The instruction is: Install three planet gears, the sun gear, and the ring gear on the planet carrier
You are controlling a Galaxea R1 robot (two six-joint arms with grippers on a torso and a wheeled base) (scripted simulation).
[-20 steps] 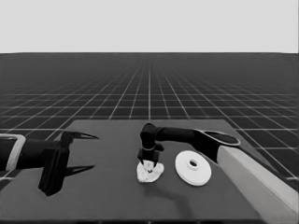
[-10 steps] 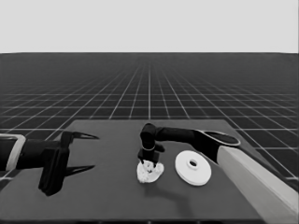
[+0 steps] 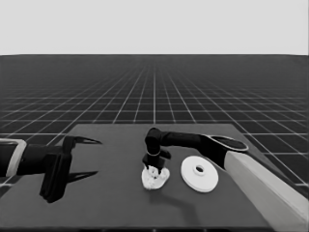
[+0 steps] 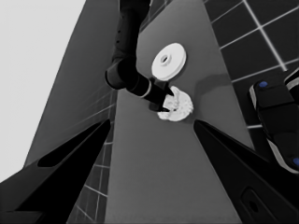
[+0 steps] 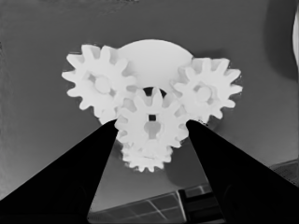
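Our right gripper [image 3: 155, 170] pinches the sun gear [image 5: 152, 125] by its toothed rim, over the smaller round part [image 5: 154, 58] in the table's [image 3: 111, 203] front half, among three planet gears [image 5: 100, 84]. We judge it light, stiff and slippery. Our left gripper [image 3: 89, 157], spread, waits at the left end; the larger round part [image 3: 199, 173] lies just beside.

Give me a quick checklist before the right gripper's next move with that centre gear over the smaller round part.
1. Three small white toothed gears seated around the flat white smaller round part: two plainly on it, third mostly hidden; cannot tell.
2. Centre gear between the right gripper fingers: ok.
3. Centre gear fully down and meshed: cannot tell.
4. Thick white larger round part lying apart, free to pick: ok.
5. Left gripper parked over the dark table's left end, away from the work: ok.
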